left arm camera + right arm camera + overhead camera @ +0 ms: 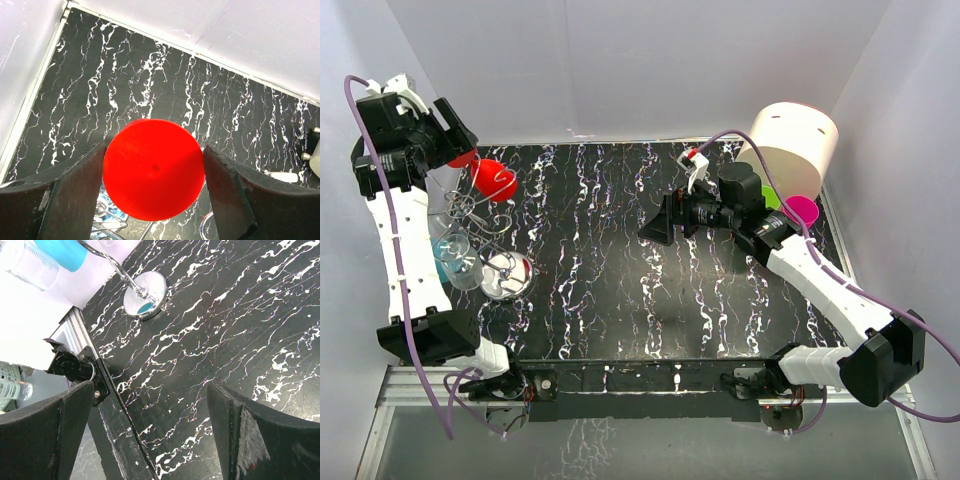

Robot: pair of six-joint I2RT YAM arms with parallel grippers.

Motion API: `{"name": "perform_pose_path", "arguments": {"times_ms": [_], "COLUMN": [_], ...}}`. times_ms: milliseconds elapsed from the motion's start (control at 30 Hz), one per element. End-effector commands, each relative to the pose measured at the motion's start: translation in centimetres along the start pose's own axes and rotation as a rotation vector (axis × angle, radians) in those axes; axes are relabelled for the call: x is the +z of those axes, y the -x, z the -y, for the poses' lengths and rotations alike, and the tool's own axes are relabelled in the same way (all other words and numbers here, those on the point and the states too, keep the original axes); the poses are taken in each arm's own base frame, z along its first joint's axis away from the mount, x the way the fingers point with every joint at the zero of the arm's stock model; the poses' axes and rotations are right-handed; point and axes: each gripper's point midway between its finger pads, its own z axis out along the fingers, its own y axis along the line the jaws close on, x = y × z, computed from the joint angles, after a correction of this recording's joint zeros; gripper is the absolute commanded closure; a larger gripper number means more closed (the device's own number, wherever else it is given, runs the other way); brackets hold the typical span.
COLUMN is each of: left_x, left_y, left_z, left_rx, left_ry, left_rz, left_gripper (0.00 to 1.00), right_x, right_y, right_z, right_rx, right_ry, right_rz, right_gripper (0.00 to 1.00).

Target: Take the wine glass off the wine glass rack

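On the black, white-veined tabletop point(620, 320), at 9 o'clock, stands the wine glass rack point(470, 212). Its shiny base disc point(507, 273) is nearest, and a clear glass point(463, 268) and a blue glass point(447, 245) sit at its wire arms. Toward the middle the right claw point(655, 228) hovers released, fingers wide apart. Farther off, at 10 o'clock, the left claw point(458, 140) is clenched on the red wine glass point(493, 180), held tilted just beyond the rack's top. Whether it touches the wire cannot be told. At 2 o'clock a cream cylinder point(795, 145) is beside a magenta cup point(800, 210).
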Motion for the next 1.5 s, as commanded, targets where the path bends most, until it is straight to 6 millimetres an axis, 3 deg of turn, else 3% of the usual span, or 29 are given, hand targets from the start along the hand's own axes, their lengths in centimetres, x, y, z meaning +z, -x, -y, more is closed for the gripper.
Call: {"name": "perform_pose_path", "arguments": {"times_ms": [0, 533, 600, 1100, 1300, 1467], "left_x": [-1.9, -2.8, -3.9, -5.3, -5.0, -4.3], "left_y": [0.8, -0.4, -0.1, -0.4, 0.3, 2.4], "left_z": [1.2, 0.9, 0.8, -2.6, -3.9, -3.1], "left_rx": [0.038, 0.055, 0.062, 0.060, 0.060, 0.043], "left_ry": [-0.061, -0.053, -0.035, 0.168, 0.238, 0.205], "left_rz": [0.051, 0.043, 0.069, 0.083, 0.105, 0.159], "left_gripper": [0.37, 0.38, 0.38, 0.39, 0.39, 0.39], "right_x": [-0.1, -0.1, -0.1, 0.1, 0.1, 0.1], "right_y": [1.4, 1.3, 1.3, 1.1, 1.1, 1.1], "right_z": [-0.7, -0.9, -0.9, -1.0, -0.9, -1.0], "right_rx": [-0.046, -0.042, -0.040, -0.033, -0.031, -0.032], "right_ry": [0.029, 0.041, 0.042, 0.049, 0.051, 0.050], "right_rz": [0.055, 0.053, 0.052, 0.048, 0.047, 0.049], "right_gripper": [0.06, 0.06, 0.06, 0.06, 0.06, 0.05]}}
